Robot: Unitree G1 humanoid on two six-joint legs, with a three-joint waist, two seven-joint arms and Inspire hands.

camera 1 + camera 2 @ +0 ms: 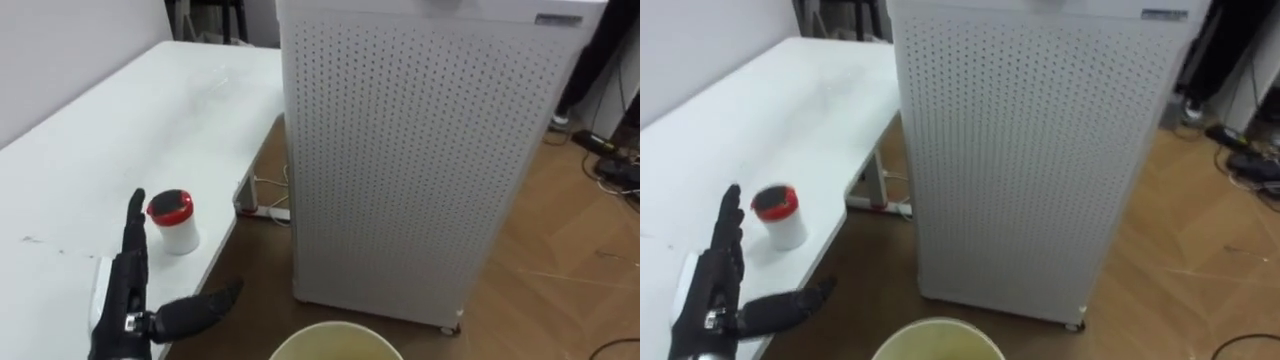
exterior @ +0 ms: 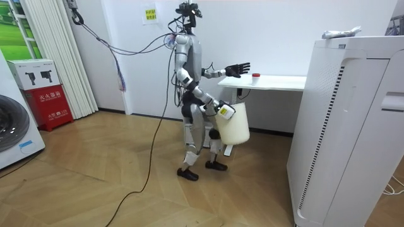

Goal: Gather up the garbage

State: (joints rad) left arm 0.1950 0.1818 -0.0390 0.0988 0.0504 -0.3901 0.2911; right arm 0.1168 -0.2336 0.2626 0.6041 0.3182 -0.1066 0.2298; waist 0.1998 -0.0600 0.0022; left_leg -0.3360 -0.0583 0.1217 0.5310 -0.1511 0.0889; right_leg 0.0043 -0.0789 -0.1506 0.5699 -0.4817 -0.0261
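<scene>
Hovering left hand (image 1: 122, 292) — cup (image 1: 174, 223) just beside.

Wood-plank floor (image 2: 95, 183) all over, plain white walls (image 2: 284, 38). I see a white desk (image 1: 120, 130) set against the wall. Just beside its end stands a tall white unit (image 1: 420, 150) with a perforated front. At the room view's left there is a white washing machine (image 2: 16, 132), a red and white box (image 2: 47, 104) next to it, and long white curtains (image 2: 53, 57) behind. A small yellow sign (image 2: 149, 14) sits high on the wall. Cables (image 1: 612, 165) lie on the floor past the unit. Light is even, indoor.
</scene>
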